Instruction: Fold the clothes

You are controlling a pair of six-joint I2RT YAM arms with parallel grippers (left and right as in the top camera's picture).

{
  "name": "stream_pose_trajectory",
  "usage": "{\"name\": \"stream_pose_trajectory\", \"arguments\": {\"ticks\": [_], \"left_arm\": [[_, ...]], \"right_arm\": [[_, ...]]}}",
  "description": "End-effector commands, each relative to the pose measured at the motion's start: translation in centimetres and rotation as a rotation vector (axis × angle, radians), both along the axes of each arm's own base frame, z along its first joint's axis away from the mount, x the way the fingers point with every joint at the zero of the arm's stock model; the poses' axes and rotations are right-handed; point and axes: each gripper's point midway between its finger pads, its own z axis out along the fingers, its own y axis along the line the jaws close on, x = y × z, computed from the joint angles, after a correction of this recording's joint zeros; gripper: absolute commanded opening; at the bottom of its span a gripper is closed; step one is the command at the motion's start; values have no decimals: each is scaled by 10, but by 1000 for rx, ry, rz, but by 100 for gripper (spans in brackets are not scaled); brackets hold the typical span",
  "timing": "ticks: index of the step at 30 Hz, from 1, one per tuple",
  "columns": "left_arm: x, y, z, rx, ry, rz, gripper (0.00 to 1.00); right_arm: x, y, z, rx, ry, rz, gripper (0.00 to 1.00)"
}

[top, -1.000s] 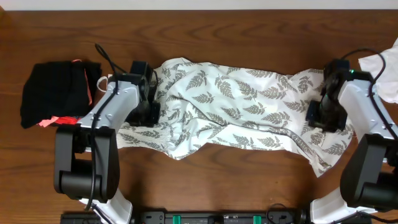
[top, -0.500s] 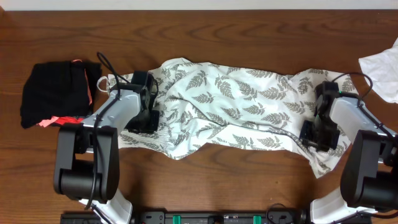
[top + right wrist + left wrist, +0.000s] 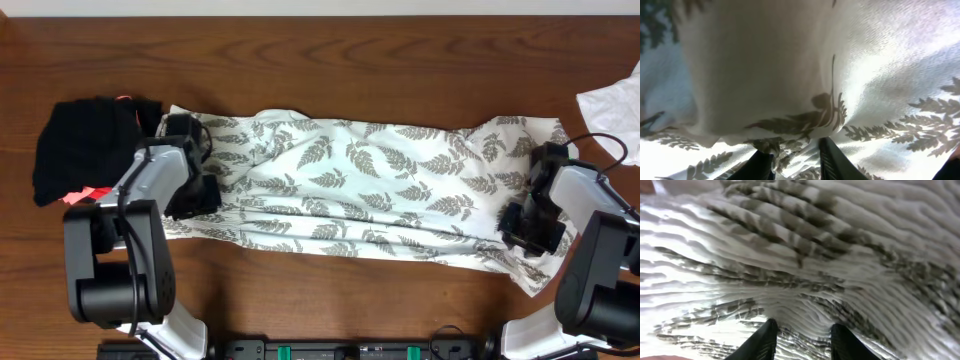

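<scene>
Though overhead hides it, both wrist views show the fingers part open on the dress (image 3: 370,190).

Silver-grey left arm (image 3: 150,180) and right arm (image 3: 588,192), black joints, black cables.

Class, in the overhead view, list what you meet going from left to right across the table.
black bundle with pink trim → left gripper → fern-print dress → right gripper → plain white cloth
</scene>
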Motion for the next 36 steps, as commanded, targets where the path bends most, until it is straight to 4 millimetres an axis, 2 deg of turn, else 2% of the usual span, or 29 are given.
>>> {"name": "stream_pose_trajectory", "arguments": {"ticks": [1,3,6,8,9,12,16,18,20,23,25,27,30,32,36], "left_arm": [[-13,6,-7,27,37,39,36],[-13,5,-7,27,37,34,35],[-12,-1,-7,10,34,20,35],[-9,-9,-4,-17,20,6,34],[-7,-12,-2,-22,11,-5,30],[2,-21,13,-28,-41,-47,29],[26,-39,54,-33,-193,-131,29],[41,-49,81,-35,-307,-158,29],[55,-56,105,-39,-422,-178,29],[73,-71,137,-54,-577,-210,29],[80,-82,147,-64,-632,-236,29],[82,-93,148,-73,-641,-266,29],[79,-110,142,-86,-623,-312,29],[77,-122,136,-93,-606,-354,29],[72,-143,123,-107,-567,-408,29]], "right_arm": [[-6,-6,-2,-31,10,-25,27],[-6,-6,-2,-32,10,-25,26],[1,1,-1,15,-20,-20,15],[15,9,2,81,-79,25,13],[23,13,6,110,-110,46,13],[49,19,32,164,-219,105,15],[81,14,83,134,-385,142,18],[95,10,111,100,-475,153,24],[104,3,133,53,-543,159,38],[111,-18,153,-68,-595,118,45],[108,-36,153,-138,-587,56,45],[107,-50,148,-152,-578,16,46],[107,-76,136,-165,-569,-47,47],[107,-98,124,-174,-563,-98,52],[107,-119,97,-113,-555,-133,54]]}}
